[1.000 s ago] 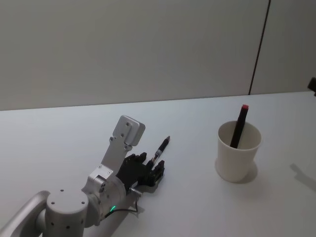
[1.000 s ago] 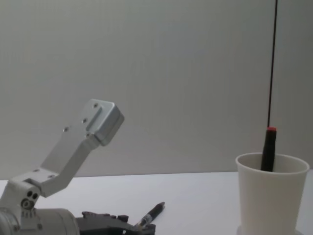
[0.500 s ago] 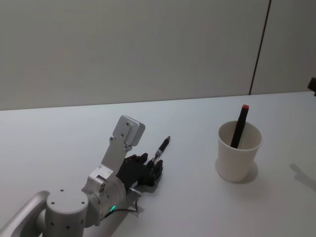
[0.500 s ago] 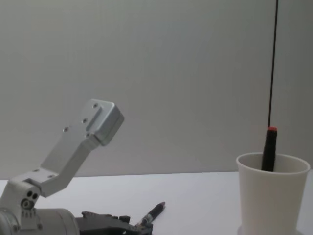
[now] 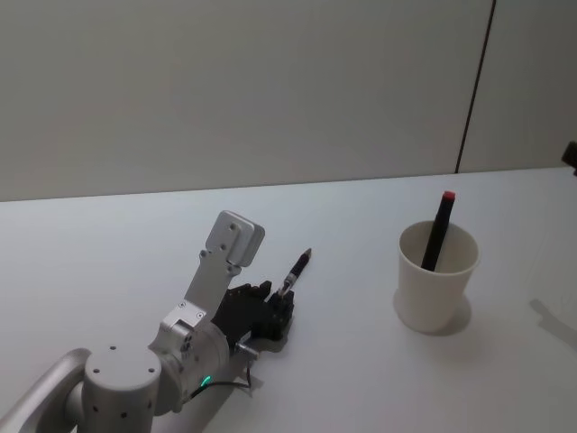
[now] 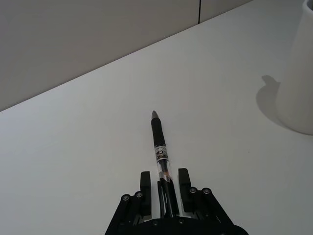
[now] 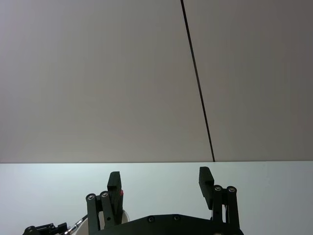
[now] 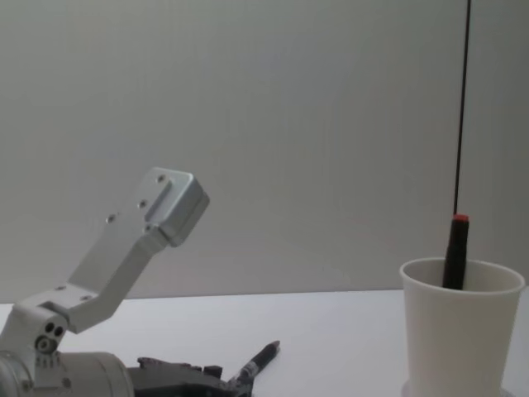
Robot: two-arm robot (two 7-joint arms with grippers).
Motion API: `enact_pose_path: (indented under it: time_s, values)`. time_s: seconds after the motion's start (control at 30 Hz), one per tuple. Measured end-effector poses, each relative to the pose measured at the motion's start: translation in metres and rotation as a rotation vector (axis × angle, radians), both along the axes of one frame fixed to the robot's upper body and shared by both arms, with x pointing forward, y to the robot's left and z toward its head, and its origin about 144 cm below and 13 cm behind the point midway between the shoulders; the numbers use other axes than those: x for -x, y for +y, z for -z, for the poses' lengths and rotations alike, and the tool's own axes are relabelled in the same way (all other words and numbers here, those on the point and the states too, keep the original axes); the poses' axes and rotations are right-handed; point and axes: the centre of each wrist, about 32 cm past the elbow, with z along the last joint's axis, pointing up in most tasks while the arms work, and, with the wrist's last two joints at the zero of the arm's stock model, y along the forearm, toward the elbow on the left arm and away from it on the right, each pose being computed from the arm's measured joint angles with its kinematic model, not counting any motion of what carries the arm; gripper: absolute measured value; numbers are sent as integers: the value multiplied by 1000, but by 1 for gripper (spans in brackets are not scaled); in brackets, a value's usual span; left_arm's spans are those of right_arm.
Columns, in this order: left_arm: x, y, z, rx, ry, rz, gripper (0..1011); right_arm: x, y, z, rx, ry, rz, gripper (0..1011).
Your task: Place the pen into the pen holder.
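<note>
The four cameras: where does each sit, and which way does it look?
Head view: up high, looking down at the table; left arm, pen, pen holder.
Chest view: lower, looking across the table; left arm side-on.
Left wrist view: along the left gripper, open around the pen.
Right wrist view: past the open right gripper to the wall.
Head and chest both show the pen holder.

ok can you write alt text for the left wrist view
The black left gripper straddles the rear end of a black-and-clear pen lying on a white table, its fingers open with narrow gaps to the barrel. The pen's tip points away; a plain white paper cup stands farther off to one side.
</note>
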Motion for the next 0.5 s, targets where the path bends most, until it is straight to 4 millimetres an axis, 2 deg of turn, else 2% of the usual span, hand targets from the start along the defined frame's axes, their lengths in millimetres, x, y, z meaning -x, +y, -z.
enact_pose_path:
  time_s: [0.5]
  values:
    - [0,0,0,0,0,0,248,0,0,0,0,0,0,1001]
